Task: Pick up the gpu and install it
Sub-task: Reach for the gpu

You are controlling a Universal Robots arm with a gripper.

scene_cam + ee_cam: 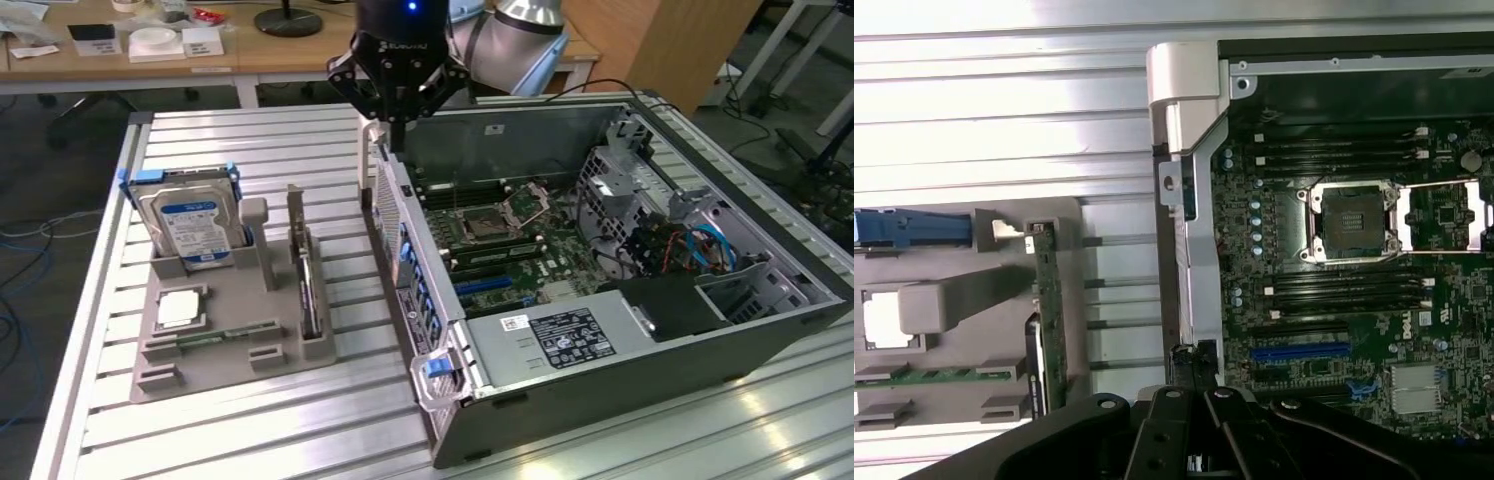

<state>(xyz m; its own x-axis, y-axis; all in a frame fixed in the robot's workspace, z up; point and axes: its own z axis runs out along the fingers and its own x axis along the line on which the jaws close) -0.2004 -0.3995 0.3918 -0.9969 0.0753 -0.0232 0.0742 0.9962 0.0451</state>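
Note:
The gpu (306, 272) stands on its edge in a slot of the grey holder (220, 365) on the slatted table, at the exterior view's left of the open computer case (627, 330). It appears as a thin green card seen edge-on in the wrist view (1048, 320). My gripper (396, 127) hangs above the case's rear wall, well behind the gpu and apart from it. Its black fingers meet at their tips with nothing between them. In the wrist view the gripper (1194, 368) sits over the case wall beside the motherboard (1354, 300).
A hard drive (195, 225) with a blue-white label stands upright in the holder's back corner. A processor (179, 308) and a memory stick (224, 334) lie in the holder. A blue slot (489, 285) shows on the motherboard. A desk with clutter stands behind the table.

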